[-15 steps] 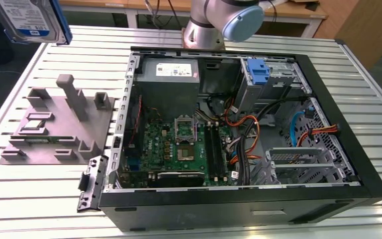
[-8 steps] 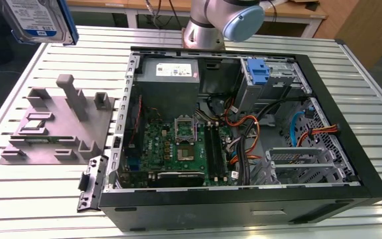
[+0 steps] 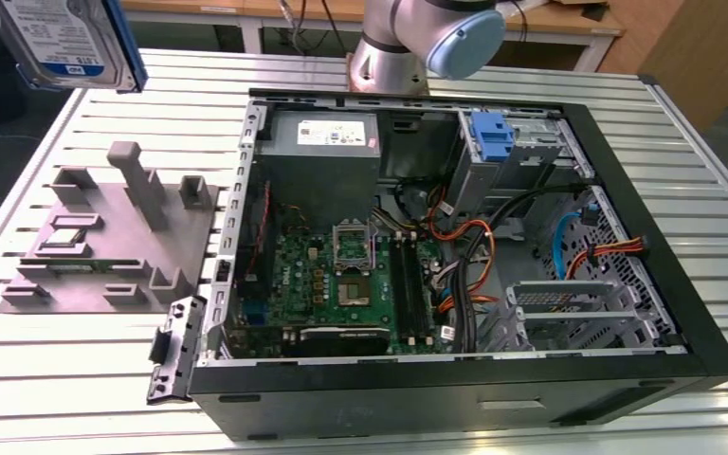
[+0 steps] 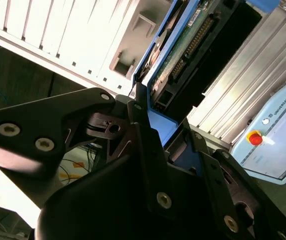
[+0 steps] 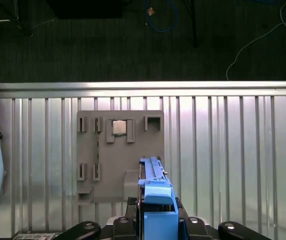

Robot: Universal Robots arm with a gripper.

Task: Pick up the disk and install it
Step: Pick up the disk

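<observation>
We see the gripper point(image 5: 156, 229) clamped on the disk point(image 3: 63, 40), held in the air over the grey fixture point(image 3: 99, 256) on the table point(image 3: 61, 379), to the exterior view's left of the open computer case point(image 3: 465, 398).

We see the disk point(image 3: 67, 43) up over the fixture plate point(image 3: 86, 242), which lies on the slatted table point(image 3: 73, 379), at the exterior view's left of the open computer case point(image 3: 465, 408).

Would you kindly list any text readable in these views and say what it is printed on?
Label on the disk: the WD logo and "1TB"; other print too small to read.
Sticker on the power supply: too small to read.
Teach pendant: a maker's name along its edge, nothing else legible.
</observation>
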